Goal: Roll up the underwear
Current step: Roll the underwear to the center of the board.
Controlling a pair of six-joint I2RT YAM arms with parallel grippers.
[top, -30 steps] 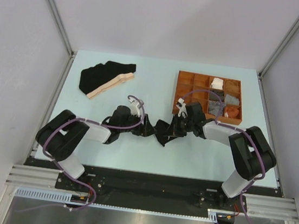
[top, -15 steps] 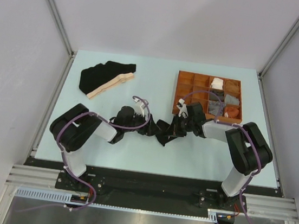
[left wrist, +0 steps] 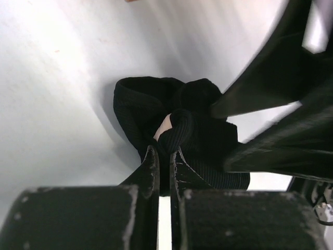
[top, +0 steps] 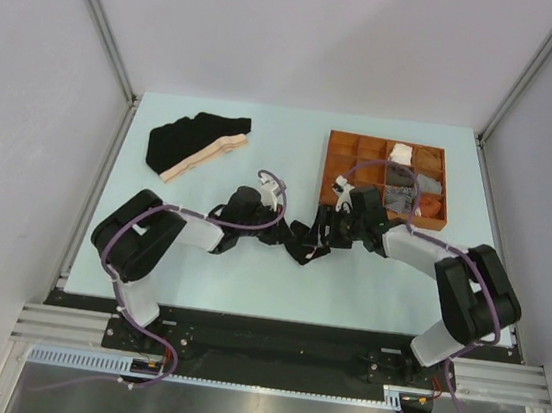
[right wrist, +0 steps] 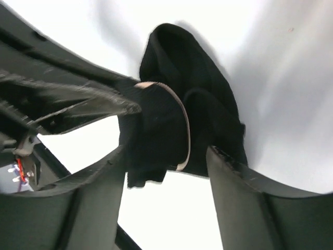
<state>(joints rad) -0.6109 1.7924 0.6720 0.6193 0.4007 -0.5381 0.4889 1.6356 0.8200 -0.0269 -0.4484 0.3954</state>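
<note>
- Left wrist view: the left gripper (left wrist: 164, 152) has its two fingers pressed together, with only a thin slit between them. They pinch the near edge of a crumpled black brief (left wrist: 200, 130).
- A small pale patch shows among the dark folds just beyond the fingertips.
- In the right wrist view the right gripper (right wrist: 166, 151) stands spread, one finger on each side of the same bundle. Neither finger clearly presses the cloth, and a thin beige band curves across it between them.
- From above, this brief sits bunched between the two gripper heads near the middle of the table (top: 292, 158). Whether it rests on the surface or hangs just above it cannot be told.
- A second black brief (top: 199, 135) with a beige waistband lies at the far left, well apart from both arms.
- The brown tray (top: 380, 140) stands at the far right, just behind the right gripper. Several of its right-hand compartments hold small pale, grey and orange bundles.
</note>
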